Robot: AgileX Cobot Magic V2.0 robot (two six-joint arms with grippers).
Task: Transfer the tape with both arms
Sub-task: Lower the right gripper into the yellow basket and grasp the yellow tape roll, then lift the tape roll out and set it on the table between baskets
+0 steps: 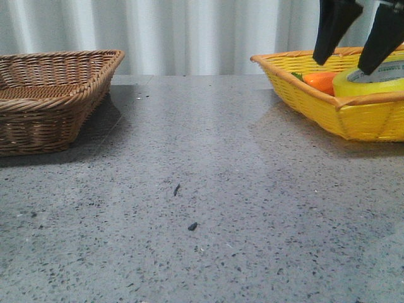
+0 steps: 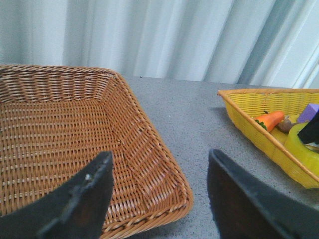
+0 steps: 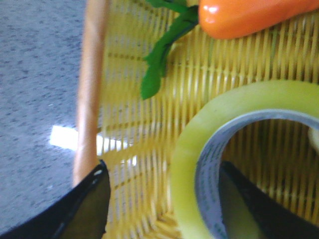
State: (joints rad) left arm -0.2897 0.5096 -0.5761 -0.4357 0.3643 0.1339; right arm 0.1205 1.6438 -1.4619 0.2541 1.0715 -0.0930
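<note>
Tape [image 3: 199, 149]: translucent yellow, white core.

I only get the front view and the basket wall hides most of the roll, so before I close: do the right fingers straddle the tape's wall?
Observer: Yes. The right fingers are open, one inside the tape core and one outside, over the yellow basket floor.
Operator: Is the carrot in the way?
Observer: No. The carrot lies apart from the roll, with bare weave between them.
Operator: Where is the left arm? I can't see it.
Observer: The left fingers are open and empty, over the near corner of the brown basket.
</note>
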